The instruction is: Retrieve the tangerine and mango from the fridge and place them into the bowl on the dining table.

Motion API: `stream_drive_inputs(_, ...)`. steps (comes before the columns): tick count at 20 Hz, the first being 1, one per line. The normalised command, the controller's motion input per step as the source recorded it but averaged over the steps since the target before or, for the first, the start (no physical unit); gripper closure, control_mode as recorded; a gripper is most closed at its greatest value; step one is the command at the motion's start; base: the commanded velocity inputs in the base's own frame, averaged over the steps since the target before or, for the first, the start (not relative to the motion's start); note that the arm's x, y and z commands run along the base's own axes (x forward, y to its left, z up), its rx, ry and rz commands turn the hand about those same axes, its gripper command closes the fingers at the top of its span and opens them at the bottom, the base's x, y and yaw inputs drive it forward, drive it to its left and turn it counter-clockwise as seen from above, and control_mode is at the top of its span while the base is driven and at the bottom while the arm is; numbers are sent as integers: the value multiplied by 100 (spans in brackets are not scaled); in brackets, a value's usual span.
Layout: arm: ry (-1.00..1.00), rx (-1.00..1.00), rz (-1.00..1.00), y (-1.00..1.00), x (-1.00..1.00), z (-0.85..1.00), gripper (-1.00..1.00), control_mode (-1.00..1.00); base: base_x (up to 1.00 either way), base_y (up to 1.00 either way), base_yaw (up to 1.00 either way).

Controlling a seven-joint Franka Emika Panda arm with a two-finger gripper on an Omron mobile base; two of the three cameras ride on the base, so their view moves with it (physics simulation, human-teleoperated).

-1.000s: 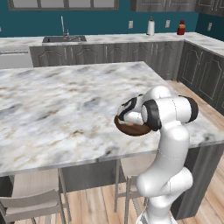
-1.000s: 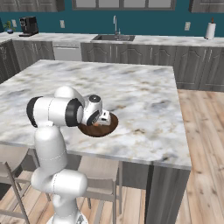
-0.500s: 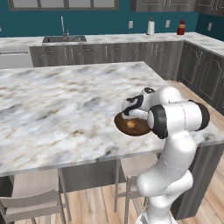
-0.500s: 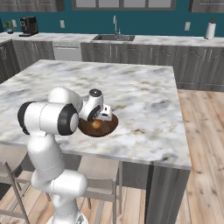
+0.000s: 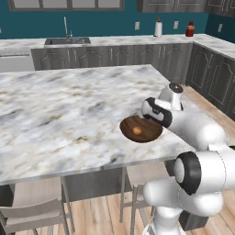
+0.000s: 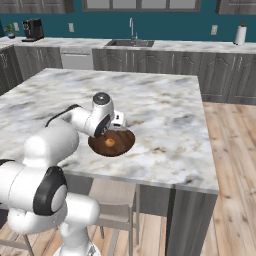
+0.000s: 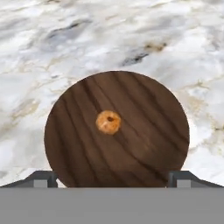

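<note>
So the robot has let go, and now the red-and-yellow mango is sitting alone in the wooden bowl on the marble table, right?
Not quite. The fruit in the wooden bowl is the plain orange tangerine, not the mango; the hand view shows it round and orange near the bowl's middle. The rest holds: it lies there alone, the bowl stands on the marble table, and the gripper is open above it, holding nothing.

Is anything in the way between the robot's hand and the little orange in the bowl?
Nothing visible is. The tangerine lies alone in the middle of the bowl, and the open gripper looks straight down at it with bare space between.
</note>
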Motion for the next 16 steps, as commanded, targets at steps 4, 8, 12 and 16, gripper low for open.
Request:
stream_drive_inputs(4, -17, -5, 0, -12, -100, 100, -100, -100, 0, 0, 0)
stream_drive_inputs(8, -14, -5, 0, -17, -100, 100, -100, -100, 0, 0, 0)
stream_drive_inputs(12, -16, -3, 0, -18, -100, 100, -100, -100, 0, 0, 0)
stream_drive_inputs(16, -16, -3, 2, -3, -100, 81, -100, -100, 0, 0, 0)
